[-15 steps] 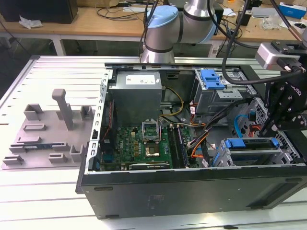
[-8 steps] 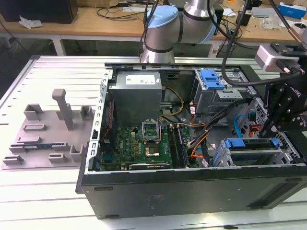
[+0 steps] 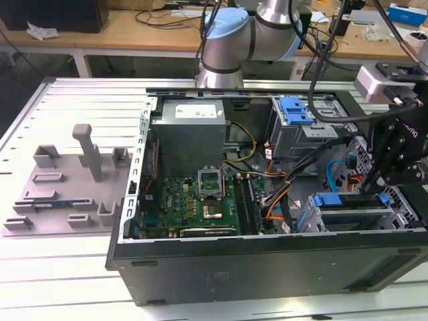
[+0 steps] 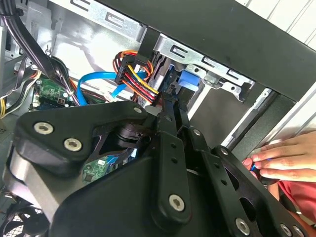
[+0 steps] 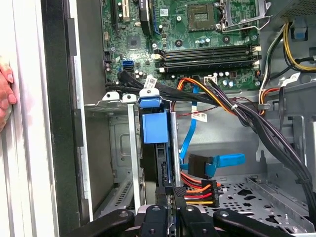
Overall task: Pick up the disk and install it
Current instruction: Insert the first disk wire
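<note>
The disk (image 5: 165, 163) stands on edge in the metal drive cage (image 5: 118, 148) at the case's front corner, its blue carrier tab (image 5: 154, 126) facing the motherboard. In the exterior view the disk (image 3: 348, 200) sits in the cage at the lower right of the open computer case (image 3: 267, 267). My gripper (image 5: 171, 190) is shut on the disk's thin rear edge, one black finger on each side. In the second wrist view the gripper (image 4: 173, 106) reaches up to the blue carrier (image 4: 188, 81) under the cage's rail.
A person's hand (image 4: 281, 158) is out past the case, over the white table; it appears as the hand (image 5: 5, 94) in the first wrist view too. Bundled power cables (image 5: 197, 190) and a blue data cable (image 5: 224, 160) hang close by. Another blue clip (image 3: 296, 110) sits on the upper bay. A grey fixture (image 3: 67, 180) lies left.
</note>
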Robot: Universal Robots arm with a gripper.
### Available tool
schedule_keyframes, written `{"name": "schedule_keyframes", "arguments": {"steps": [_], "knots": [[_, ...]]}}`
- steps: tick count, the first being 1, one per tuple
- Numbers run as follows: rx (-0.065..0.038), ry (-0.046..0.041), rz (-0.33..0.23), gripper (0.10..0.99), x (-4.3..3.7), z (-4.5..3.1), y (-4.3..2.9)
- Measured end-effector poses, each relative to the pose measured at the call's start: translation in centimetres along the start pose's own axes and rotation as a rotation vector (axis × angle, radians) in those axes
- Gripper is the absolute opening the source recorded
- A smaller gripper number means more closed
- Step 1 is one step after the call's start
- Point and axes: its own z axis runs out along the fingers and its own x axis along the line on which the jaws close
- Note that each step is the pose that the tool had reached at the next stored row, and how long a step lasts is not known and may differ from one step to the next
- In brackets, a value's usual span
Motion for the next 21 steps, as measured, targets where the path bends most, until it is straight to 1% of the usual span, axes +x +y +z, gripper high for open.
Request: {"name": "schedule_keyframes", "arguments": {"steps": [8, 21], "knots": [[0.0, 0.0001, 0.0, 0.169, -0.01, 0.27, -0.03], [0.0, 0.0005, -0.002, 0.169, -0.01, 1.08, -0.05]]}}
